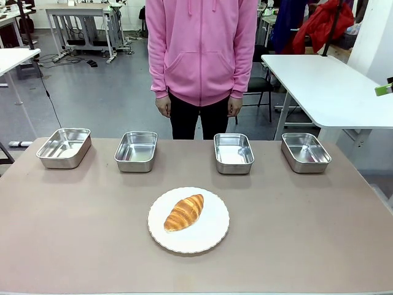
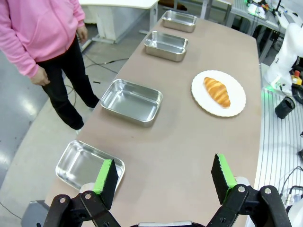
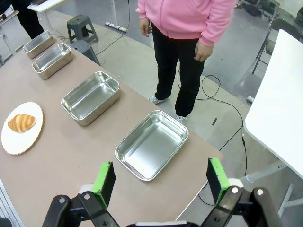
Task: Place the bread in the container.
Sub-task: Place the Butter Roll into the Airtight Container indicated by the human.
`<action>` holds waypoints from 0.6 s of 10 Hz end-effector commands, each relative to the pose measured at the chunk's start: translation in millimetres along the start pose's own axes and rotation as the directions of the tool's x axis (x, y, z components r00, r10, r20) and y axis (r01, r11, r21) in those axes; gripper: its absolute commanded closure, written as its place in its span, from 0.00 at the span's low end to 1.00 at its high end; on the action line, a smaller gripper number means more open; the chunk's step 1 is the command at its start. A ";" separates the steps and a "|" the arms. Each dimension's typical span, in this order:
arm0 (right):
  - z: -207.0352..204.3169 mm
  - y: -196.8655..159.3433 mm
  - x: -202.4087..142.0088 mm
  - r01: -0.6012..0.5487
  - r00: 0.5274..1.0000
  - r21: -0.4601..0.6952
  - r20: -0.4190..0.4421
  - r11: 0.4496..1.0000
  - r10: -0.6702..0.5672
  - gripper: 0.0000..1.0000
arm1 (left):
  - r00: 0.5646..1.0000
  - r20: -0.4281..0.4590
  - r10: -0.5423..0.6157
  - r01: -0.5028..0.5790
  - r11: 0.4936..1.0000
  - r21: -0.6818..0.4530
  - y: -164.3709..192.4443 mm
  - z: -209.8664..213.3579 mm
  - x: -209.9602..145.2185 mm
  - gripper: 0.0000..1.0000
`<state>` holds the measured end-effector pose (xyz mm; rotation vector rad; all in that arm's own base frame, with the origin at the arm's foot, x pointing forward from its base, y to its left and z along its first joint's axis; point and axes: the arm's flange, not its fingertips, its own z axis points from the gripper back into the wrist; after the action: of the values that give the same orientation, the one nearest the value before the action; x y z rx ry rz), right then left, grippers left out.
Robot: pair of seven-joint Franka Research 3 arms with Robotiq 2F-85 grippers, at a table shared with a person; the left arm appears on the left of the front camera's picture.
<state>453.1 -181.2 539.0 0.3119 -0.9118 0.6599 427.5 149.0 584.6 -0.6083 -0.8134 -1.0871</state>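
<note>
Bread (image 1: pixel 183 212), a golden-brown, croissant-shaped piece with a ridged glossy crust, lies slantwise on a round white plate (image 1: pixel 212 238) at the lower middle of the front view, on the brown worktop (image 1: pixel 307 233). Beyond the plate and well apart from it, four shallow rectangular stainless-steel trays stand in a row across the middle of the frame: the leftmost tray (image 1: pixel 64 147), the second tray (image 1: pixel 136 150), the third tray (image 1: pixel 234 153) and the rightmost tray (image 1: pixel 306 152). Which of them is meant for the bread cannot be told. Behind the row, at the top centre, a person in a pink hooded top and black trousers (image 1: pixel 202 55) stands at the far edge of the worktop with both arms hanging down. In the left wrist view the left pincer (image 2: pixel 164 160) rises from the bottom edge with its green-padded fingers spread wide, gripping nothing, above the worktop near the leftmost tray at lower left. In the right wrist view the right pincer (image 3: pixel 160 161) is likewise wide open and grips nothing, with the rightmost tray just beyond it at the centre of the frame.
</note>
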 end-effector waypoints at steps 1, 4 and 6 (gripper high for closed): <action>-0.9 -1.1 1.9 0.001 1.000 0.003 0.027 1.000 -0.002 0.00 | 1.000 0.004 -0.012 0.012 1.000 -0.005 -1.2 1.3 -0.1 0.00; -0.9 -1.1 1.9 0.001 1.000 0.003 0.027 1.000 -0.002 0.00 | 1.000 0.004 -0.012 0.012 1.000 -0.005 -1.2 1.3 -0.1 0.00; -0.9 -1.1 1.9 0.001 1.000 0.003 0.027 1.000 -0.002 0.00 | 1.000 0.004 -0.012 0.012 1.000 -0.005 -1.2 1.3 -0.1 0.00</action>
<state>453.1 -181.2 539.0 0.3122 -0.9117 0.6600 427.5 149.0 584.6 -0.6083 -0.8134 -1.0871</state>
